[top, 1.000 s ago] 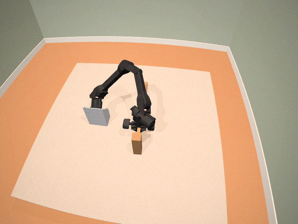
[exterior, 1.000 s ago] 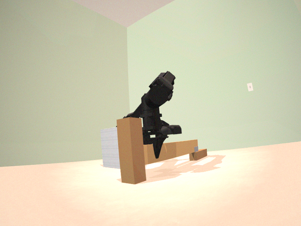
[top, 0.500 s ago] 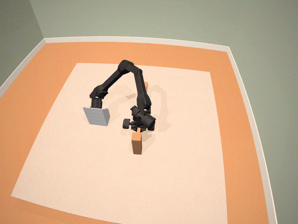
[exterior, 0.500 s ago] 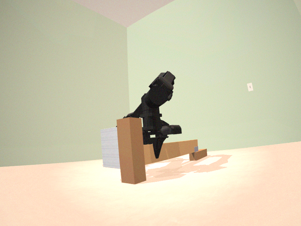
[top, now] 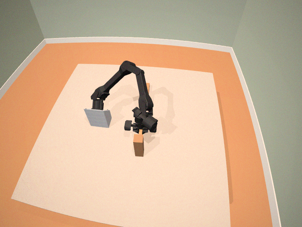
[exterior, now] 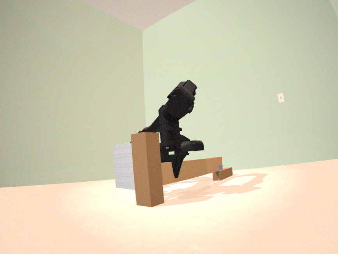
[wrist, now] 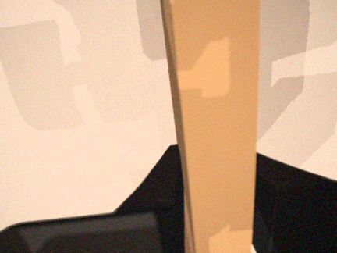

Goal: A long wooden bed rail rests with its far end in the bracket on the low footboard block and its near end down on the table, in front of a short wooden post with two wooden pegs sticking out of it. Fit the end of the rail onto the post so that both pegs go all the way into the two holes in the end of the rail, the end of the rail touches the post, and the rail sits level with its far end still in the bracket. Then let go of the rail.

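Observation:
The wooden rail [top: 140, 131] [exterior: 193, 167] [wrist: 218, 117] is held off the table at its near end and looks about level. Its far end sits at the small grey bracket [exterior: 220, 167] on the low footboard block [exterior: 226, 173]. My gripper [top: 140, 132] [exterior: 175, 172] [wrist: 196, 150] is shut on the rail close to its near end, one finger on each side. The upright wooden post [top: 138, 148] [exterior: 147, 169] stands right at that end. The post hides the rail's end face in the exterior view. The pegs and holes are hidden, so contact or a small gap cannot be told.
The grey arm base block [top: 98, 118] [exterior: 124, 166] stands left of the rail in the top view. The arm arches from it over the rail, hiding most of the rail there. Arm shadows fall across the pale table top [top: 185, 156].

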